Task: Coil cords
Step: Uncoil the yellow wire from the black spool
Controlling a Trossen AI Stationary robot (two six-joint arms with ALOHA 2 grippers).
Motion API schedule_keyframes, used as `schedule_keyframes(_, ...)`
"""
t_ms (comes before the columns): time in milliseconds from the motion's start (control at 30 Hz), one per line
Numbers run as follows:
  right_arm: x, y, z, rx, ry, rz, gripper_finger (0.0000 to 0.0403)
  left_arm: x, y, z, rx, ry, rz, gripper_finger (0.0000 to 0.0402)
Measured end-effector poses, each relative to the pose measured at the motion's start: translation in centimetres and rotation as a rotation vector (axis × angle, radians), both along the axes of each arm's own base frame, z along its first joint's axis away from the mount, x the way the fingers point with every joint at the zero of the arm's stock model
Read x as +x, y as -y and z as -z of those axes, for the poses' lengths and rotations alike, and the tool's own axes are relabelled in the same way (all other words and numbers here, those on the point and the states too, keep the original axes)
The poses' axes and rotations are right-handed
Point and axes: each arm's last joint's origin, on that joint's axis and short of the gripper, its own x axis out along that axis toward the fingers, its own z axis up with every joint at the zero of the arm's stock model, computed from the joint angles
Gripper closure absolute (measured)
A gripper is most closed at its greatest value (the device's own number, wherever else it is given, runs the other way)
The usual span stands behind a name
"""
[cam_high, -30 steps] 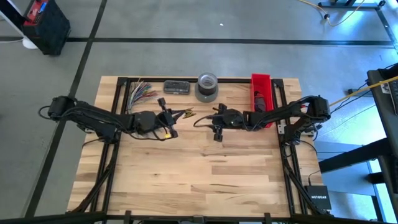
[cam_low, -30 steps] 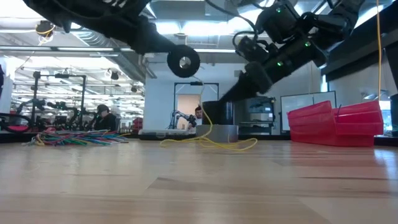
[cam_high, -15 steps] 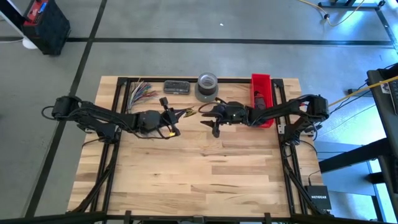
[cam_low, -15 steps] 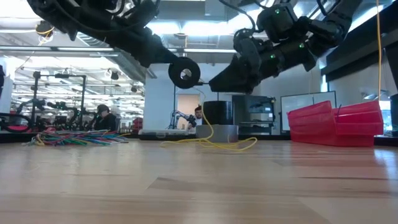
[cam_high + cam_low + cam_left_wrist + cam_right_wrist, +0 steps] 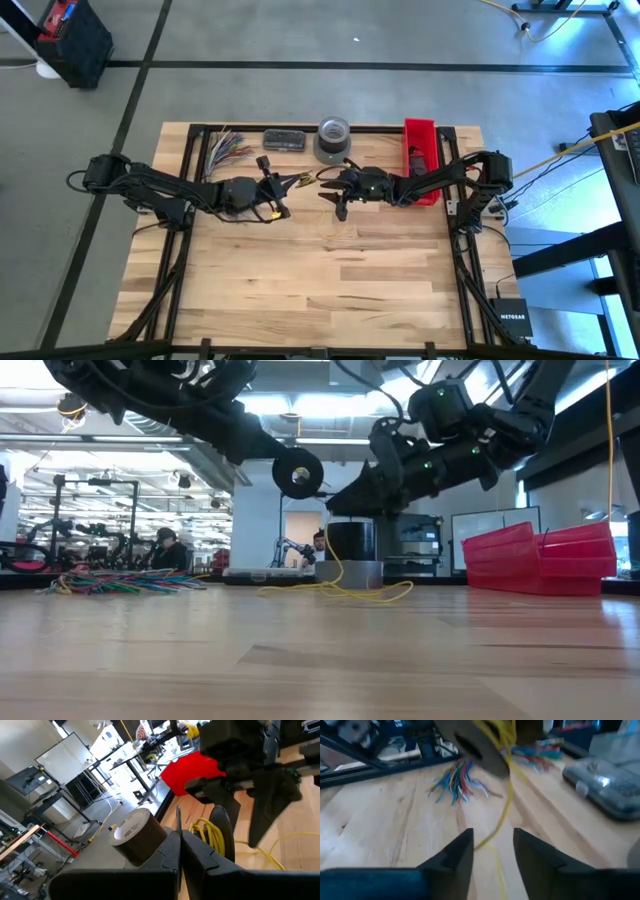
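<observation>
Cord spool (image 5: 298, 473) in left tool (image 5: 290, 183)

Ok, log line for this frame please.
left gripper: shut on spool, raised | right gripper: open, beside spool | yellow cord: trailing to table | coiling unfinished

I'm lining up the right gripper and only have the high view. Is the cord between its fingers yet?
Observer: Not gripped. In the right wrist view the yellow cord hangs just ahead of the right gripper, whose fingers are open.
Operator: What is the left gripper doing?
Observer: The left wrist view shows the left gripper shut on a thin edge of the spool, with cord wound on it.
Operator: How high is the spool?
Observer: In the low view it hangs clear above the table. The cord drops from it and lies in loose loops on the wood.
</observation>
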Motion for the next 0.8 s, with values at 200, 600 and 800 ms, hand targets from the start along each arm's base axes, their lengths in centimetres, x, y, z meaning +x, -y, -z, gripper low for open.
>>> schedule_keyframes(200,0.1,0.0,-0.1,-0.049,0.023,-0.017,0.0336,0.0,0.0,0.0,-0.005,0.007,-0.001,0.0402)
schedule_keyframes(600,0.3,-0.7,0.0,-0.098,0.018,-0.073,0.0392,0.0,0.0,-0.3,-0.039,0.056,-0.005,0.0402)
schedule_keyframes(800,1.0,-3.0,-0.7,-0.206,0.036,-0.172,0.0395,0.1,-0.3,-0.8,-0.087,0.143,-0.022,0.0402)
